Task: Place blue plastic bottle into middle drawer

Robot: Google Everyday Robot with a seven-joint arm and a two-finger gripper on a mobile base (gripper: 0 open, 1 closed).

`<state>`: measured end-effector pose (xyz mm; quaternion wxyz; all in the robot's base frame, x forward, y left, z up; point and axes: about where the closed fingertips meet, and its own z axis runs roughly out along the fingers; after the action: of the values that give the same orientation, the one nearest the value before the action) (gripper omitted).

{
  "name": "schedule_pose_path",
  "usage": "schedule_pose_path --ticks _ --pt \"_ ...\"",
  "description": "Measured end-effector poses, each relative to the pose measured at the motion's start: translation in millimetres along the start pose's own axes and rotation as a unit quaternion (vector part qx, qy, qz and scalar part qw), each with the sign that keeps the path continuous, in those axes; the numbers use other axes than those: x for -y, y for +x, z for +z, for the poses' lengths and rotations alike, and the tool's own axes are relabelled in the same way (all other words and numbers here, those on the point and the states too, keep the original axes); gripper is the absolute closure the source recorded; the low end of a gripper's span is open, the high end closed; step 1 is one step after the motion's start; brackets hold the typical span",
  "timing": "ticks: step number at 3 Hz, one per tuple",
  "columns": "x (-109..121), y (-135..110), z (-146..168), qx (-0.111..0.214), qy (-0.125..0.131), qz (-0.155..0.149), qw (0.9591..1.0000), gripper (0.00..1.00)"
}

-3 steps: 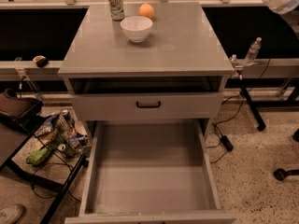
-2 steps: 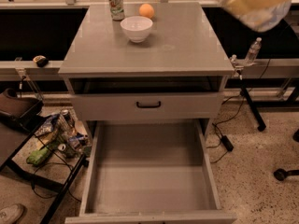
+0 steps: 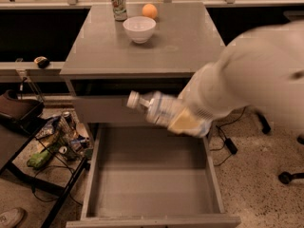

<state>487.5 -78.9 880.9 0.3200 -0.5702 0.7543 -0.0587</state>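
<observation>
Hand (image 3: 187, 122) and arm (image 3: 256, 75) reach in from the right at cabinet height, the pale arm filling much of that side. The hand is clamped on the blue plastic bottle (image 3: 154, 107), gripping it at its base end. The bottle lies almost level in the air, its white cap pointing left and tipped slightly up. It sits in front of the shallower grey drawer front (image 3: 97, 110) and above the back part of the middle drawer (image 3: 152, 189), touching neither.

The middle drawer is pulled fully out toward the camera, a plain grey tray with low side walls.

On the worktop (image 3: 185, 44), well apart from the hand, a white bowl (image 3: 139, 29) stands near the back. A green-and-white can (image 3: 119, 4) stands upright behind it to the left. An orange (image 3: 149, 11) lies just behind the bowl to the right.

To the left of the cabinet, low down, a black rack (image 3: 66, 189) carries a jumble of packets and cables. A black cable (image 3: 228, 144) trails over the speckled floor on the right.
</observation>
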Motion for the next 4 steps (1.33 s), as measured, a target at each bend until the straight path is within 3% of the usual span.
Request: schedule_pose_path --ticks 1,2,3,4 --pt "-68 74 158 -0.093 -0.116 0.015 0.9888 1.0" --pt "-71 98 227 -0.141 -0.126 0.035 0.9813 1.0" --pt "-48 106 265 -0.177 -0.099 0.025 0.979 1.0" --pt "-48 106 265 -0.177 -0.099 0.025 0.979 1.0"
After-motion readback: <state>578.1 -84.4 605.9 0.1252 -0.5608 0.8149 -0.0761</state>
